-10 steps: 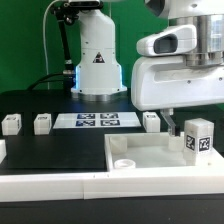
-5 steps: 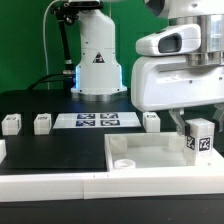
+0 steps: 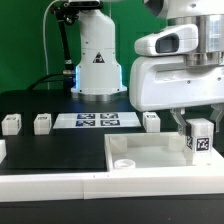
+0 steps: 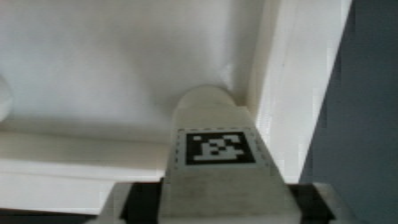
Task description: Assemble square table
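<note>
**Exterior view.** The gripper (image 3: 192,130) is down over the near corner of the table top (image 3: 150,158), at the exterior view's right. One leg (image 3: 199,137) stands upright between the jaws, tags facing out. Its foot is already in the corner socket. A raised socket (image 3: 124,162) shows at the other near corner, well to the exterior view's left of the jaws. Three loose legs (image 3: 11,124) (image 3: 43,123) (image 3: 151,120) stand in a row on the black worktop (image 3: 40,145), all left of the jaws. The marker board (image 3: 97,121) lies among them. The arm's white base (image 3: 97,60) stands behind, and the backdrop is green.

**Wrist view.** The leg (image 4: 217,115) fills the gap between the dark fingers (image 4: 139,203), with no daylight on either side, so the jaws appear to be pinching it. Its tag (image 4: 217,147) faces the camera. Beyond the jaws, the leg's tip points into an inside corner of the table top (image 4: 107,100). The worktop (image 4: 365,90) shows dark past the edge.

**Judgement.** The step in hand is gripping the first leg for fitting. The next move calls for keeping the leg square in the jaws, then turning it further into its corner socket without cross-threading.
</note>
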`<state>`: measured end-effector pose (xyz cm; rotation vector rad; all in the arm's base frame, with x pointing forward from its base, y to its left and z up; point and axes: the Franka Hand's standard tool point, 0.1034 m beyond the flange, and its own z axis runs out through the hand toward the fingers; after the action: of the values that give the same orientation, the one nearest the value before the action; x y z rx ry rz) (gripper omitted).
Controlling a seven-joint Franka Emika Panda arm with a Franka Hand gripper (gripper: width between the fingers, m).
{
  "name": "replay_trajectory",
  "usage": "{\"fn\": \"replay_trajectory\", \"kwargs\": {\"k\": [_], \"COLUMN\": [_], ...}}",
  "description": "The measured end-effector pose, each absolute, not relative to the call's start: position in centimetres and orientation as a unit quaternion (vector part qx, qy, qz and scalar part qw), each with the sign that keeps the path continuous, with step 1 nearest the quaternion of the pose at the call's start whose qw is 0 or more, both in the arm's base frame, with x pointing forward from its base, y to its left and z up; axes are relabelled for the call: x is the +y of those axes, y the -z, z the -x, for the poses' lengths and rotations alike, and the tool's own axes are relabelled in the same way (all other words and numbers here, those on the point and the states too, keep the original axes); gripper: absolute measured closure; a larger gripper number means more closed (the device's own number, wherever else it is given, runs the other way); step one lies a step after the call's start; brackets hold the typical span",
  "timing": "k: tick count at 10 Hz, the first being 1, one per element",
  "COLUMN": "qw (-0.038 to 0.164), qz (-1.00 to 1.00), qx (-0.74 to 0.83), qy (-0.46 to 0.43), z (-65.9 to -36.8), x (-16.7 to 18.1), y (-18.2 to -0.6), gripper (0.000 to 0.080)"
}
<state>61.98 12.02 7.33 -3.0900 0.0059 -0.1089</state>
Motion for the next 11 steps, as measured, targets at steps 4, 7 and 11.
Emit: {"fn": "replay_trajectory", "kwargs": {"k": [4,7,11], "qw": [0.036,0.041,0.046], "qz": [0.982,0.943,0.877], "qx": [0.181,0.329,0.477], "qy": [0.04,0.036,0.029], "z": [-62.04,-62.0,-61.99], "x": [11.93,11.96,12.02], "y": [-7.3,-7.32,-7.33], "gripper": [0.0508,0.0508,0.0507]}}
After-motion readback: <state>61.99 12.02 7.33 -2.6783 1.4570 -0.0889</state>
